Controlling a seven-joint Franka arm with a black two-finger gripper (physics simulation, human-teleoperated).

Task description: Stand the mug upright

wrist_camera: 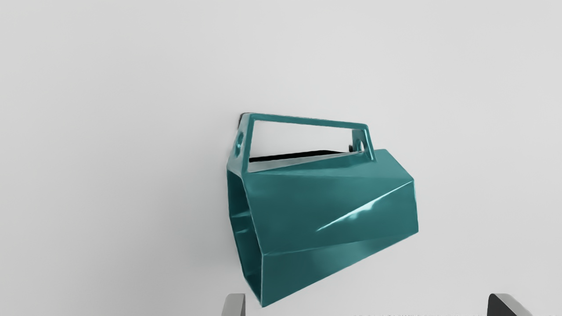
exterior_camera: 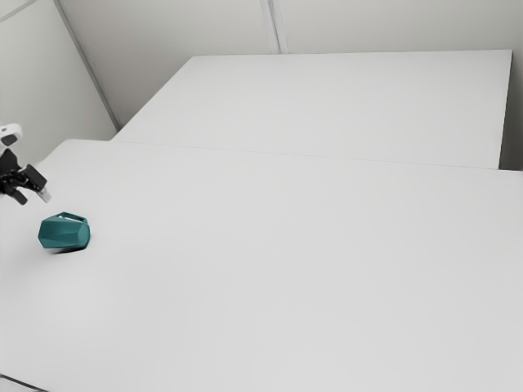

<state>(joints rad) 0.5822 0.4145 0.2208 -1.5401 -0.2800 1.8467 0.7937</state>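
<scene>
With the black two-finger end effector [wrist_camera: 367, 305] spread and empty above the glossy, faceted teal mug [wrist_camera: 325, 202], which lies sideways on the smooth white bench [exterior_camera: 286, 269], straddle the body squarely, avoid the handle [wrist_camera: 307, 120], and grip evenly before rotating.

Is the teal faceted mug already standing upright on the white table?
No, the teal faceted mug lies on its side, its open mouth facing sideways.

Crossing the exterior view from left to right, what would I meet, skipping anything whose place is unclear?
White part of the arm → teal mug → pale wall strip.
</scene>
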